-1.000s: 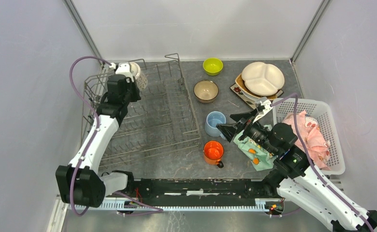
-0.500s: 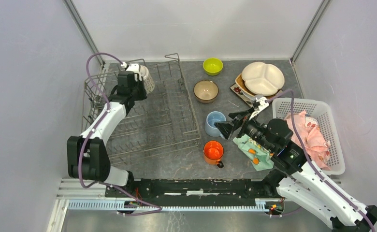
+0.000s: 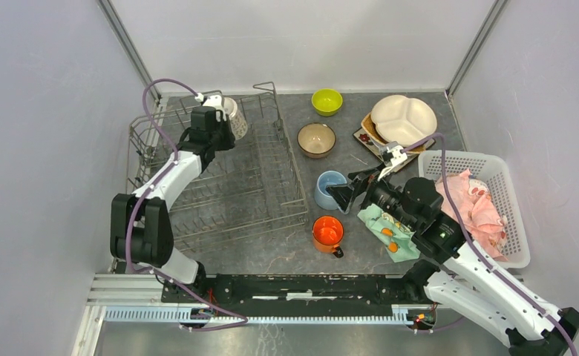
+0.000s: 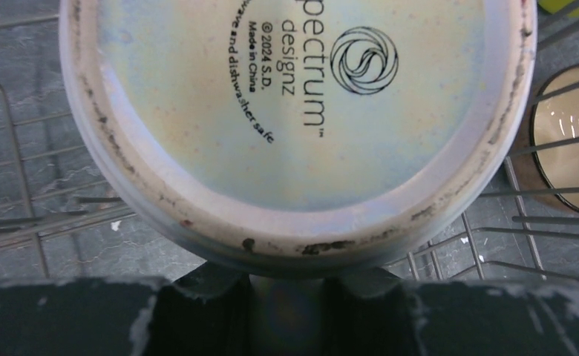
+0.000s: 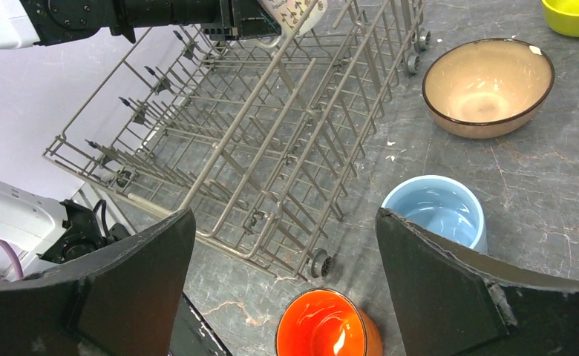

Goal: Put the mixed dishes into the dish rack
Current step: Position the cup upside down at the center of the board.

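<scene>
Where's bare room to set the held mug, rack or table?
Dish rack is bare on the near side of the left gripper and its patterned mug. Table between rack and base rail is bare. Crowded right: orange mug, light-blue mug, tan bowl, plates, teal cloth, right gripper.

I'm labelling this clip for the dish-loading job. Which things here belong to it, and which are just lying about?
Job: dish rack, white patterned mug, light-blue mug, orange mug, lime-green bowl, tan bowl, three-section plate, plates stacked under it.
Lying about: teal cloth, pink cloth, white basket.
</scene>
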